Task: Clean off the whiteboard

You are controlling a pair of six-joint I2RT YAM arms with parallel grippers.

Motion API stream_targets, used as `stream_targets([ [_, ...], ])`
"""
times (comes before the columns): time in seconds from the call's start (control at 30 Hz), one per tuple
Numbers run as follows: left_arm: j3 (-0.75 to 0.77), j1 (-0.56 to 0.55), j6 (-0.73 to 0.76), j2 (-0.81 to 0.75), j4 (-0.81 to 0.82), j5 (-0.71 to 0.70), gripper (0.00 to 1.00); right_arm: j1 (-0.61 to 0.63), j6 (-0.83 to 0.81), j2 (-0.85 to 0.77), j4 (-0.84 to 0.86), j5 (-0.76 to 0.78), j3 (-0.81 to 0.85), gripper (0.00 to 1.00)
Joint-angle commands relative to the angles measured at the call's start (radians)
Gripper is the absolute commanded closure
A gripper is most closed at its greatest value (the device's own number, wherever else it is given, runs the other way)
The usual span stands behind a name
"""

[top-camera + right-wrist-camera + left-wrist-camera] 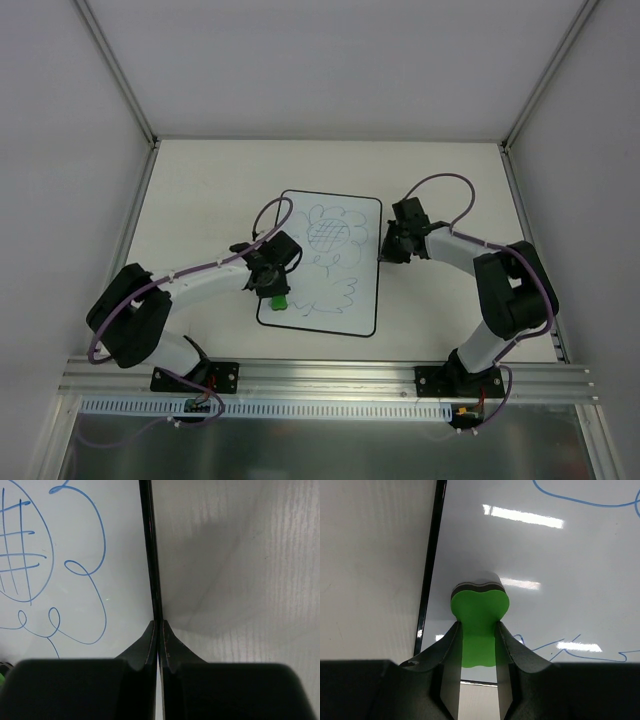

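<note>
The whiteboard (300,215) lies flat in the middle of the table, with a blue flower doodle (332,240) on it. My left gripper (274,284) is shut on a small green eraser (281,299) at the board's near left corner. In the left wrist view the eraser (479,611) sits between my fingers (451,660) on the white surface (545,570), close to the black border (431,565), with blue lines to its right. My right gripper (385,250) is shut, its tips (159,626) on the board's right border (149,555). The doodle (30,555) lies to their left.
The white table (200,190) is bounded by white walls with metal corner posts (115,70). An aluminium rail (320,378) runs along the near edge with both arm bases on it. Bare table lies right of the board (240,580).
</note>
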Motion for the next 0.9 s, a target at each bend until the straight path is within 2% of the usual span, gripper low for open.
stream_targets([
  [0.0,-0.074,0.027,0.001,-0.006,-0.169,-0.065,1.00,0.013,0.006,0.045,-0.022,0.021,-0.001,1.00],
  [0.47,-0.117,0.082,0.035,-0.087,-0.168,-0.076,1.00,0.022,-0.001,0.052,-0.003,0.021,-0.005,1.00],
  [0.6,-0.026,0.015,0.054,-0.023,-0.165,-0.073,1.00,0.025,0.005,0.061,0.001,0.019,0.001,1.00],
  [0.73,0.125,-0.100,0.063,0.133,-0.142,-0.030,1.00,0.027,0.009,0.058,0.004,0.016,0.002,1.00],
  [0.87,0.202,-0.171,0.063,0.242,-0.097,0.032,1.00,0.027,0.011,0.042,0.003,0.022,-0.007,1.00],
])
